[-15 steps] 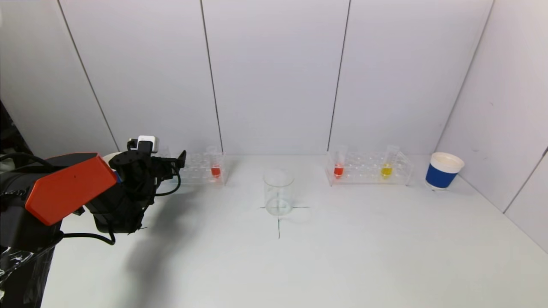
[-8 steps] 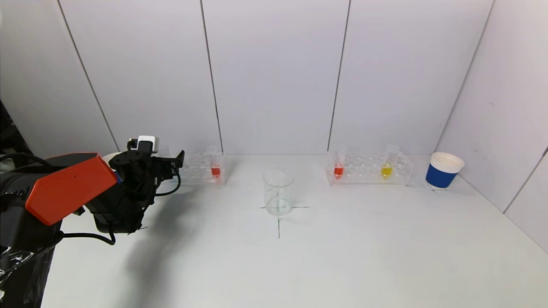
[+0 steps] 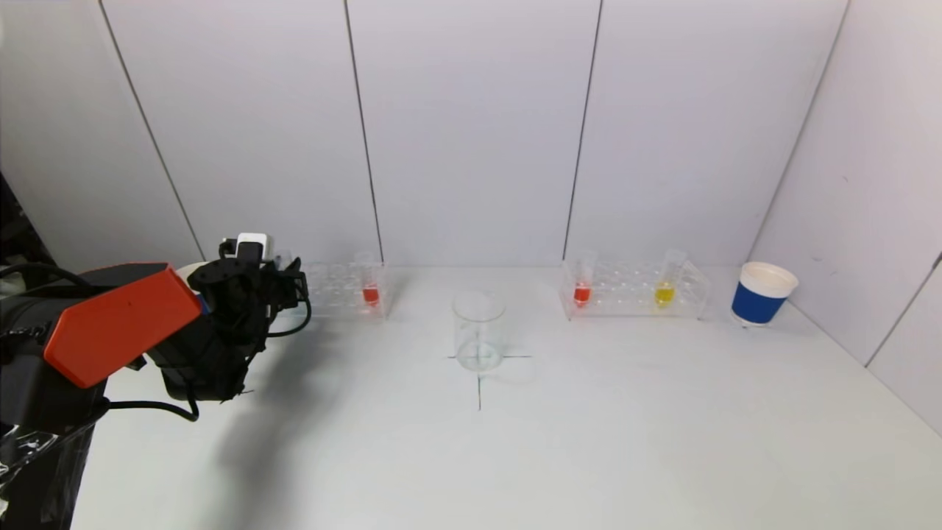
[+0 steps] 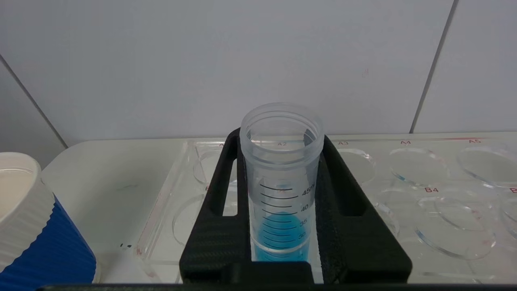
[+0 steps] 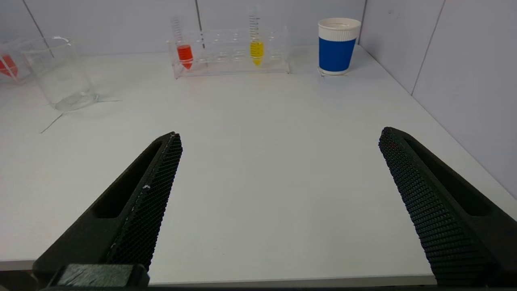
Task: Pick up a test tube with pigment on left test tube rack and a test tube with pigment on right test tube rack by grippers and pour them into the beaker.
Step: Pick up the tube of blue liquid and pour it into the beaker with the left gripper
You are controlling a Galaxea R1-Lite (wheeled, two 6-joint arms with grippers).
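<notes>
Between the left gripper's (image 4: 281, 202) black fingers (image 4: 218, 226): a clear graduated test tube (image 4: 281, 178) part-filled with blue liquid, upright in the left rack (image 4: 428, 190), clamped on both sides. Just beside the fingers, away from the rack: a blue-and-white paper cup (image 4: 28, 226). Farther along the same rack: a tube of red pigment (image 3: 371, 288). Beyond it, well apart: an empty glass beaker (image 3: 479, 330) on a cross mark.

Right gripper (image 5: 278, 202) well above the white table (image 5: 258, 161), fingers (image 5: 141, 202) spread wide, nothing between them. Far ahead of them: the right rack (image 5: 230, 52) with a red tube (image 5: 184, 52) and a yellow tube (image 5: 256, 48), and a second blue cup (image 5: 338, 45).
</notes>
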